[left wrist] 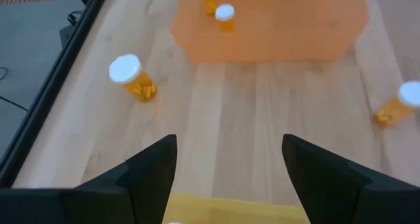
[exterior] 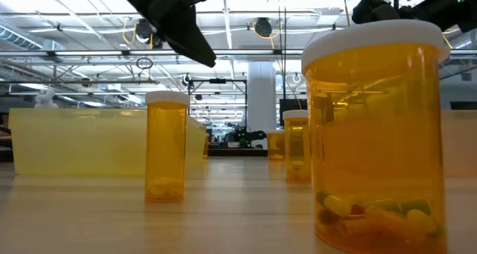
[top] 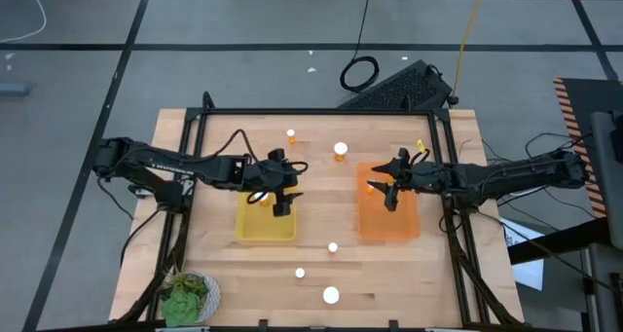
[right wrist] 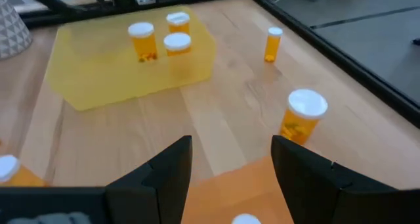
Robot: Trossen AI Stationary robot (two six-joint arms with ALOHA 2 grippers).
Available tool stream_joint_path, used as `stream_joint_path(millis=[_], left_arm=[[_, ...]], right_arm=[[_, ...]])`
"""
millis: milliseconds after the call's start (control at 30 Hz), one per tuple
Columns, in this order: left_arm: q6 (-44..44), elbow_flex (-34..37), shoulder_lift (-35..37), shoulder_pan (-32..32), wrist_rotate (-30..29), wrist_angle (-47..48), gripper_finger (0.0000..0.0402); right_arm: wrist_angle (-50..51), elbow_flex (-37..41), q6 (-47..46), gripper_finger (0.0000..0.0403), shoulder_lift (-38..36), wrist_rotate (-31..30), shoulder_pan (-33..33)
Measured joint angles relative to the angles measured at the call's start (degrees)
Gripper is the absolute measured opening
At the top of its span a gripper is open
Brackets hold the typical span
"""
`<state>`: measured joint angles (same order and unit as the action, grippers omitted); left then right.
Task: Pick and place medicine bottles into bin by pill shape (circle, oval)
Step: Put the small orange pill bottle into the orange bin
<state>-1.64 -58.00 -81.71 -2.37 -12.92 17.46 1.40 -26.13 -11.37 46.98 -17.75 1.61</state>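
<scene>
The yellow tray [top: 265, 225] lies left of the table's middle, the orange tray [top: 389, 220] right of it. My left gripper [top: 280, 198] hovers open over the yellow tray's far end, where three amber bottles [right wrist: 164, 37] stand upright. My right gripper [top: 387, 191] hovers open over the orange tray's far left part, near two bottles [left wrist: 225, 17] standing in that tray. Loose bottles stand on the wood: two beyond the trays [top: 340, 151] [top: 290, 134] and three near the front edge [top: 332, 246] [top: 300, 272] [top: 331, 295]. Nothing sits between either gripper's fingers [left wrist: 230, 145] [right wrist: 231, 145].
A green leafy thing in a grey-and-white patterned pot sits at the near left corner. A dark frame rail [top: 321, 112] runs along the far edge and down both sides. Bare wood lies between the two trays [top: 326, 210]. In the low view a large bottle [exterior: 376, 135] stands close.
</scene>
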Motion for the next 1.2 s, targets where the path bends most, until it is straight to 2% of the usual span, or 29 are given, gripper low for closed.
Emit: stream_joint_path(millis=[367,633,833,967,1200], left_arm=[[-0.4,0.0,0.0,4.8,0.8,3.3,0.028],[-1.0,0.0,0.0,14.3,5.1,5.0,0.028],[-5.8,0.0,0.0,23.2,11.7,5.0,0.028],[-7.4,-0.7,0.0,26.9,15.6,6.4,0.028],[-14.3,-3.8,-2.3,29.8,16.4,6.9,0.028]], right_arm=[[-1.6,1.9,-1.4,0.0203,0.1,-0.1,0.0],[-5.4,3.5,3.4,0.0203,0.0,-0.2,0.0],[-7.7,4.3,7.5,0.0203,0.0,-0.1,-0.3],[-8.4,4.3,9.2,0.0203,0.0,-0.1,-1.7],[-14.9,4.3,13.6,0.0203,0.0,0.0,-4.7]])
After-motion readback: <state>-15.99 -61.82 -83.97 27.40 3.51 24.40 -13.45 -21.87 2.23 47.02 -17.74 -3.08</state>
